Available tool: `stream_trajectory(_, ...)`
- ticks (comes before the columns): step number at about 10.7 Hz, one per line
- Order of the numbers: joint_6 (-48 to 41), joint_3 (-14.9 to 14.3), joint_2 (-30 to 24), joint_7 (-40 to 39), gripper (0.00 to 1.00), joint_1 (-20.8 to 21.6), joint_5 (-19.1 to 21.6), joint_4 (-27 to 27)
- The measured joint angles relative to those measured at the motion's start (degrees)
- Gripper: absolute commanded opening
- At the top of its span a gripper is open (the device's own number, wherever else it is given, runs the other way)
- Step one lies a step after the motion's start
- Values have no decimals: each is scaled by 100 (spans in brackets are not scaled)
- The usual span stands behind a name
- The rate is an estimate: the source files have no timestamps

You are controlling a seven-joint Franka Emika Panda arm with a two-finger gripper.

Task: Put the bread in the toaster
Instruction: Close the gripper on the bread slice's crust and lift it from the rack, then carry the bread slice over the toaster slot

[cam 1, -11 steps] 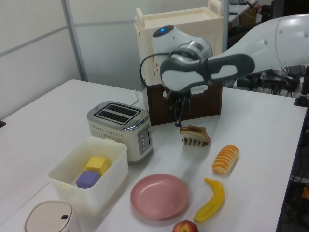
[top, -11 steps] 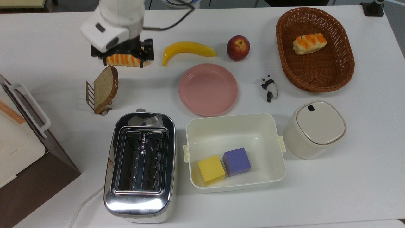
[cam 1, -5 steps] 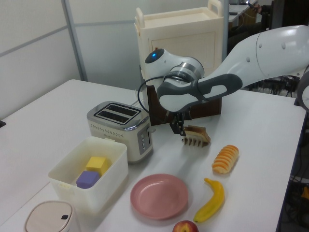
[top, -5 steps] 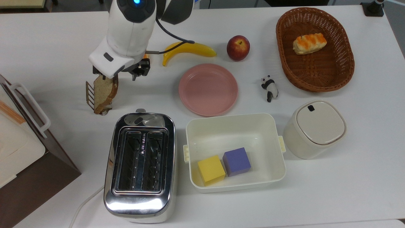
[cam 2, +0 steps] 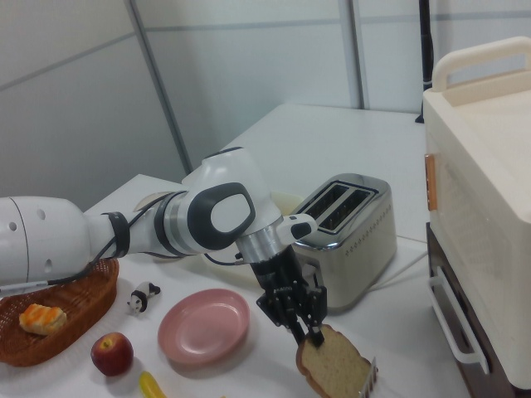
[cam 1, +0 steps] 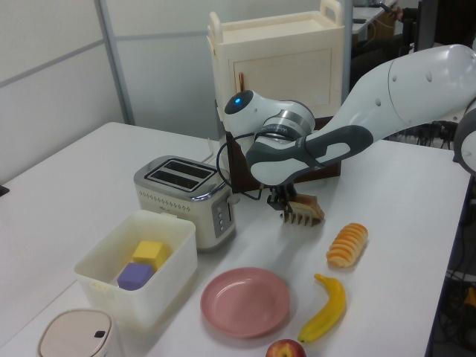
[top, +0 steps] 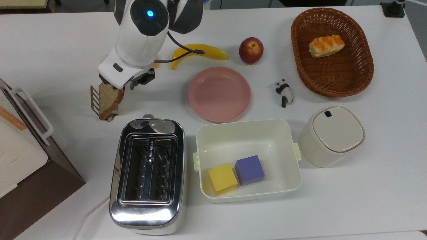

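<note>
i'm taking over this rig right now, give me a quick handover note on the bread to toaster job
Gripper: down at the top edge of the bread; the right view shows its fingers reaching the slice, but whether they have closed on it cannot be told.
Bread: upright in the small rack on the table, beyond the toaster's far end in the top view.
Toaster: both slots open and empty, cord trailing toward the top view's lower left.
Done: arm brought to the slice.
Left: secure the grasp, lift the bread off the rack, carry it over the toaster, lower it into a slot, let go.
</note>
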Motion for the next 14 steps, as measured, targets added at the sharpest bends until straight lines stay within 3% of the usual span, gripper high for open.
stream_trajectory(3,16,-25,-157,-1,0,-14,0,79)
stream_trajectory(7,8,-68,-887,-149,0,-84,116,409)
stream_trajectory(8,7,-108,-967,-175,0,-87,409,626)
stream_trajectory(12,360,-312,-999,-187,0,-88,2306,1401)
stream_trajectory(14,1129,-310,-948,199,0,-69,2697,1424)
